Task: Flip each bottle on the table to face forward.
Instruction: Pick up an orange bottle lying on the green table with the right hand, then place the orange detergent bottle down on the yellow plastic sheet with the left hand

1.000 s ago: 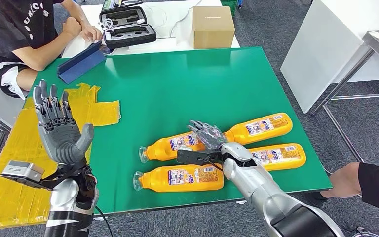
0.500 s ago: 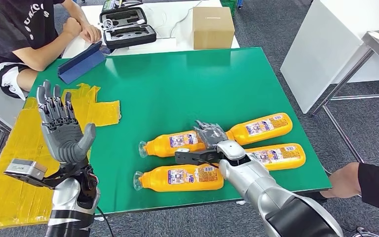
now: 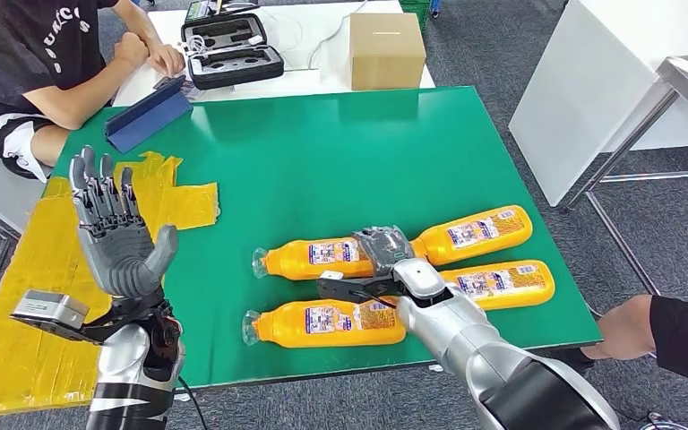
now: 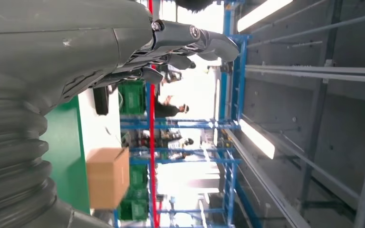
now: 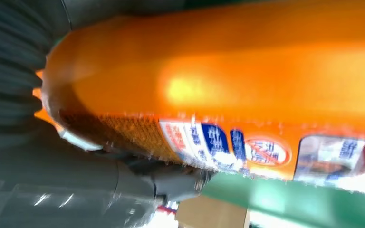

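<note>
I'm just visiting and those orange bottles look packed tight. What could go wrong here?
The right hand rests on the end of one orange bottle, with three more bottles lying close by. Turning it may bump the far bottle or the near bottle. The round bottle could also roll away. A person's hand sits near the table edge.

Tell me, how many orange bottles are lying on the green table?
4: front-left bottle, rear-left bottle under the right hand, rear-right bottle, front-right bottle. None seems hidden.
</note>
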`<state>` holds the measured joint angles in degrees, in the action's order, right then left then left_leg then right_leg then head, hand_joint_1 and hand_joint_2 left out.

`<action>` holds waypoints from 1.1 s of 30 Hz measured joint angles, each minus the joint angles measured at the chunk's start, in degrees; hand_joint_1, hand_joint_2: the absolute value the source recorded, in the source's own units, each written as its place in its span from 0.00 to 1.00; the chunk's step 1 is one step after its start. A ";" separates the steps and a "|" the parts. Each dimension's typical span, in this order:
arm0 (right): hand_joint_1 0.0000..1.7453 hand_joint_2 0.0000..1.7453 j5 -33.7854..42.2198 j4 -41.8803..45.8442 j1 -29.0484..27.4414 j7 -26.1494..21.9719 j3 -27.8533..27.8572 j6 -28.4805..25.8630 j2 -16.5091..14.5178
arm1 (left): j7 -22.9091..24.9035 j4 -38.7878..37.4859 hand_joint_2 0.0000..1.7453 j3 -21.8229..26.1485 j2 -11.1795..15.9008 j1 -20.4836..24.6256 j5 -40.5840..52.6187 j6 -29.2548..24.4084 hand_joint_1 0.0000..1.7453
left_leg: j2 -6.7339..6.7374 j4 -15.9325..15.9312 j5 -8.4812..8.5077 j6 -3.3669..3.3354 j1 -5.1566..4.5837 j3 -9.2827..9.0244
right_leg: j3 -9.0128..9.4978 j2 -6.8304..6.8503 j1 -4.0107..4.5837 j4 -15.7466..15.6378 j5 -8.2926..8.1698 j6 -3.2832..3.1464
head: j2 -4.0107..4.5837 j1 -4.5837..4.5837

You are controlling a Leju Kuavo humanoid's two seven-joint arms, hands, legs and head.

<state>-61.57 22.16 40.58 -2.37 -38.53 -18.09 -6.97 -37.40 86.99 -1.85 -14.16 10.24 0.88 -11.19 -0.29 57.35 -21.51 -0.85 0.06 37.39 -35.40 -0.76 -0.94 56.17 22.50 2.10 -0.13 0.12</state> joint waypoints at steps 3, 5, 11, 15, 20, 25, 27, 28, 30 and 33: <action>1.00 1.00 3.63 1.11 -2.06 -3.94 2.52 -9.18 -0.12 | 1.13 -1.26 1.00 -0.72 0.17 0.50 4.92 -3.22 0.00 | -0.02 0.00 0.00 0.00 0.00 0.08 | -0.08 0.00 0.00 0.01 0.00 0.00 | 0.00 -0.01; 1.00 1.00 7.39 3.11 -3.70 -8.59 5.28 -14.96 -0.32 | 3.05 -3.11 1.00 -1.52 0.58 1.52 6.79 -2.91 0.00 | -0.01 0.00 0.00 0.00 0.00 0.13 | -0.11 0.00 0.00 0.01 0.00 0.00 | 0.00 -0.01; 1.00 1.00 15.99 10.51 -7.63 -18.29 13.50 -19.22 -1.17 | 5.75 -8.72 1.00 -3.56 1.96 4.64 7.40 0.52 0.00 | 0.01 0.00 0.00 0.00 0.00 0.19 | -0.18 0.00 0.00 0.02 0.00 0.00 | 0.00 -0.01; 1.00 1.00 16.71 13.51 -8.95 -19.08 16.40 -19.28 -1.49 | 5.87 -10.66 1.00 -4.25 2.51 5.72 7.45 0.86 0.00 | 0.02 0.00 0.00 0.00 0.00 0.21 | -0.21 0.00 0.00 0.01 0.00 0.00 | 0.00 0.00; 1.00 1.00 17.69 15.31 -9.79 -19.87 17.91 -19.11 -1.56 | 6.13 -11.84 1.00 -4.72 2.96 6.19 7.52 1.40 0.00 | 0.01 0.00 0.00 0.00 0.00 0.23 | -0.24 0.00 0.00 0.01 0.00 0.00 | 0.00 0.00; 1.00 1.00 22.67 18.07 -10.71 -24.37 20.97 -17.05 -2.22 | 8.97 -14.62 1.00 -6.67 3.92 8.80 12.74 4.23 0.00 | -0.02 0.00 0.01 0.00 0.00 0.28 | -0.28 0.00 0.00 0.02 0.00 0.00 | 0.00 -0.02; 1.00 1.00 23.43 19.10 -10.78 -25.25 22.25 -16.23 -2.55 | 10.42 -16.92 1.00 -8.16 4.50 11.01 15.82 6.11 0.00 | -0.01 0.00 0.02 -0.01 0.00 0.29 | -0.28 0.00 0.00 0.02 -0.02 0.01 | 0.00 -0.02; 1.00 1.00 23.71 19.53 -10.82 -25.61 22.79 -15.98 -2.72 | 10.85 -18.11 1.00 -8.89 4.73 12.05 16.72 7.19 0.00 | 0.00 0.00 0.02 -0.01 0.00 0.28 | -0.28 0.00 0.00 0.03 -0.02 0.02 | 0.00 -0.02; 1.00 1.00 24.26 20.25 -10.98 -26.30 23.80 -15.57 -2.98 | 11.15 -20.34 1.00 -10.14 5.14 13.91 17.42 9.59 0.00 | 0.02 0.01 0.02 -0.01 0.00 0.28 | -0.28 0.00 -0.01 0.03 -0.03 0.02 | 0.00 -0.02; 1.00 1.00 25.02 21.07 -11.50 -27.32 25.01 -14.98 -3.31 | 10.94 -23.04 1.00 -11.63 5.75 16.12 17.99 12.23 0.00 | 0.01 0.02 0.02 -0.01 0.00 0.30 | -0.28 0.00 -0.01 0.03 -0.03 0.02 | 0.00 -0.02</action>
<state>-36.55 43.23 29.07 -29.69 -13.53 -33.07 -10.27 -26.46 63.95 -13.48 -8.41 26.36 18.87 1.04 -0.28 57.37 -21.49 -0.86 0.06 37.69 -35.68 -0.76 -0.95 56.20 22.47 2.12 -0.13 0.10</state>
